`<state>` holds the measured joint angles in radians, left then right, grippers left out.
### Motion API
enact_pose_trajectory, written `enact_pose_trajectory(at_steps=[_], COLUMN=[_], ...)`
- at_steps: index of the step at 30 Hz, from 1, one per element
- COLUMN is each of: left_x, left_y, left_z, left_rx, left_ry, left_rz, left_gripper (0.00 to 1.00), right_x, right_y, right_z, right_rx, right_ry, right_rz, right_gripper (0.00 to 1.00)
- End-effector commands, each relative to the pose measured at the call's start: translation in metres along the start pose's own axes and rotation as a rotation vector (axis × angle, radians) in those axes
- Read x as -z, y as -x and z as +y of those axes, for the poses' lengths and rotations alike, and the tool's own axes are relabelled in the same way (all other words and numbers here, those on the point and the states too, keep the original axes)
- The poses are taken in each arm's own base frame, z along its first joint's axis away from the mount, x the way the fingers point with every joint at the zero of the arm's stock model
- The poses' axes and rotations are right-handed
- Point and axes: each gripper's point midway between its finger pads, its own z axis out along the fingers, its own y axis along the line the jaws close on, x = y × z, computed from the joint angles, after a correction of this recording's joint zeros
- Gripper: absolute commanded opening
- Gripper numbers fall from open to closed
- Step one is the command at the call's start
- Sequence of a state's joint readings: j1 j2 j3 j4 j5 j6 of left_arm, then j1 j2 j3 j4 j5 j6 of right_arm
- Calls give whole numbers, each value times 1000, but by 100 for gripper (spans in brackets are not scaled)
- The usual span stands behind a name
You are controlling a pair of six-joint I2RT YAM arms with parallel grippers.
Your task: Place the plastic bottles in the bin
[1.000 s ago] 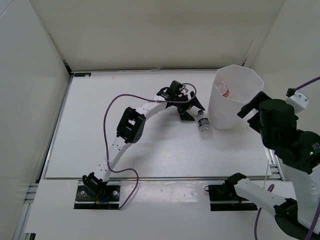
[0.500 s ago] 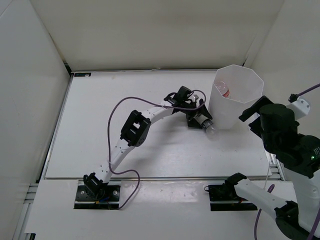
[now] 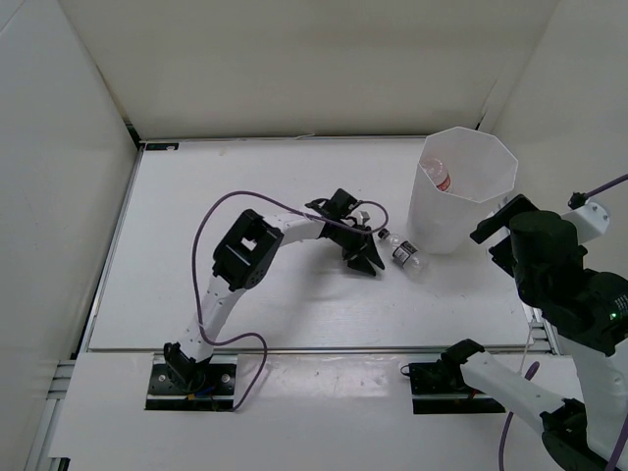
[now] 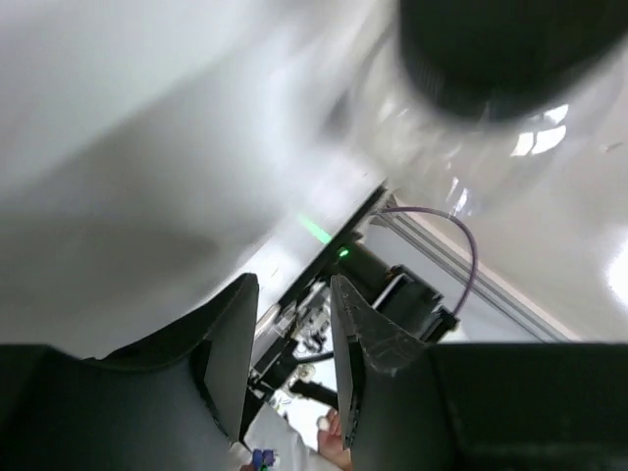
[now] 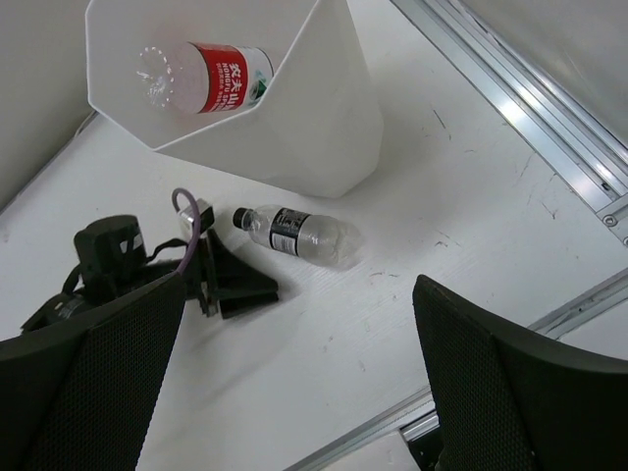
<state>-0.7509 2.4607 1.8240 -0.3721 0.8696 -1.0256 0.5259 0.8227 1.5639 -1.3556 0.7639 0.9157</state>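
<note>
Clear, thin-walled plastic makes up the black-capped bottle (image 5: 299,234), which looks empty. Judge it light, easily dented and smooth enough to roll or skid when pushed from one side.

**Position.** The bottle lies on its side on the table (image 3: 245,177), just beyond the fingertips of the left gripper (image 3: 365,257), with its cap end nearest them. The bin (image 3: 437,231) stands directly past the bottle, close to it. A red-labelled bottle (image 5: 211,77) already lies inside the bin.

**End effector state.**
- Left gripper: the jaws are only narrowly parted, with nothing between them. The gap looks too small to take the bottle body.
- Right gripper (image 5: 299,294): it is spread wide and empty, held high with the bottle and bin below and ahead of it.

**Recommended hold.**
- Open the jaws wider than the body.
- Straddle the bottle across its labelled middle, at right angles to its long axis, so both pads meet it together.
- The neck under the cap is stiffer but narrow, and it offers little pad area.
- Use moderate closing force, since excess force is likely to buckle the wall.
</note>
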Motion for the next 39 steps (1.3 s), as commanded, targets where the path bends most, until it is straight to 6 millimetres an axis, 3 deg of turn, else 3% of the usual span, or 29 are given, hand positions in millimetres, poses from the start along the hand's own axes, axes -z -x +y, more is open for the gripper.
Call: enact_pose_trajectory(at_steps=[1,2,3,5,8,9,11,12,17,25,28,34,37,38,39], left_x=[66,71,79,85,92,87,84,75,56,48,48,41,36,34,27], left_y=[1,0,-2,5,15,13,18,20,12,1,0,12,25,26,32], left_z=[-32,-22,-30,-30,-50,-54,-69,-67,-71,-44,-45,-48,-54,-68,-65], left_rx=[-128,-120,-149,-149,-189,-183,-176,-161,-79,17,17,45,82,64,87], left_ry=[-5,16,14,25,8,4,-20,-16,-24,30,26,19,10,-11,-10], left_rz=[-155,-172,-197,-234,-281,-273,-280,-268,-231,-219,-211,-223,-248,-250,-248], left_gripper=[46,46,46,57,71,86,89,100,100,100,100,100,100,100,100], right_x=[0,0,0,0,2,2,4,4,10,12,12,11,11,12,12], right_y=[3,4,4,4,5,5,6,5,7,4,2,0,0,0,0], right_z=[-9,-7,-7,-4,-3,-4,-5,-7,-13,-23,-25,-26,-28,-30,-30], right_rx=[-6,-12,-12,-9,-4,7,6,13,24,19,12,9,15,9,9], right_ry=[-36,-30,-30,-18,-7,-7,-6,-13,-15,-35,-37,-42,-53,-48,-48], right_rz=[-24,-28,-28,-24,-21,-21,-22,-17,-15,-15,-14,-10,-13,-17,-17], right_gripper=[100,100,100,100,100,100,100,100,100,100,100,100,100,100,100])
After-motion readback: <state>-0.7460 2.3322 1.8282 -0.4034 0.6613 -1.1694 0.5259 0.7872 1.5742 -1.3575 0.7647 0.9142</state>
